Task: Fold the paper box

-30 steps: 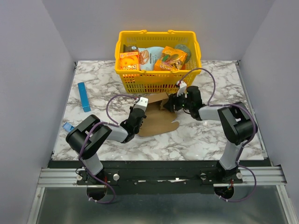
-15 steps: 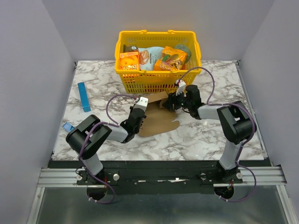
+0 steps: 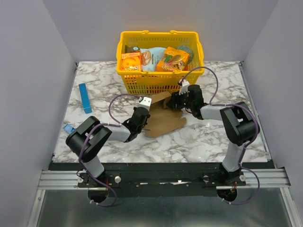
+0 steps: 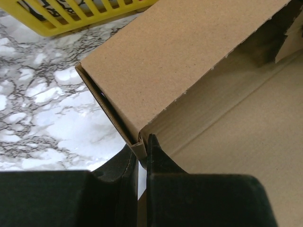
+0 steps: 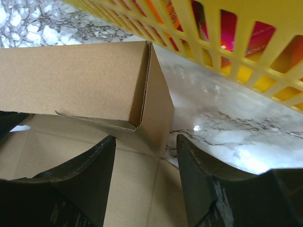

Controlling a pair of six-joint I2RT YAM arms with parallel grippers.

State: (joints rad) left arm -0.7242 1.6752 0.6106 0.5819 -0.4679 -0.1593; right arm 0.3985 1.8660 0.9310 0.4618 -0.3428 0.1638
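Observation:
The paper box (image 3: 164,122) is plain brown cardboard, partly folded, lying in front of the yellow basket (image 3: 158,80). My left gripper (image 3: 143,115) is at its left edge. In the left wrist view the gripper (image 4: 141,149) is shut on the corner of a raised side wall of the box (image 4: 189,71). My right gripper (image 3: 173,102) is at the box's far right corner. In the right wrist view it (image 5: 146,146) is open, and a raised wall corner of the box (image 5: 75,80) stands just beyond the gap between its fingers.
The basket holds orange snack boxes (image 3: 131,61) and other packets, and its side (image 5: 227,42) is close behind the right gripper. A slim blue box (image 3: 85,98) lies at the far left. A small blue item (image 3: 69,128) lies near the left edge.
The box's flat part has slid slightly right and toward the basket. The left gripper has shifted right with it. The right gripper has edged toward the basket.

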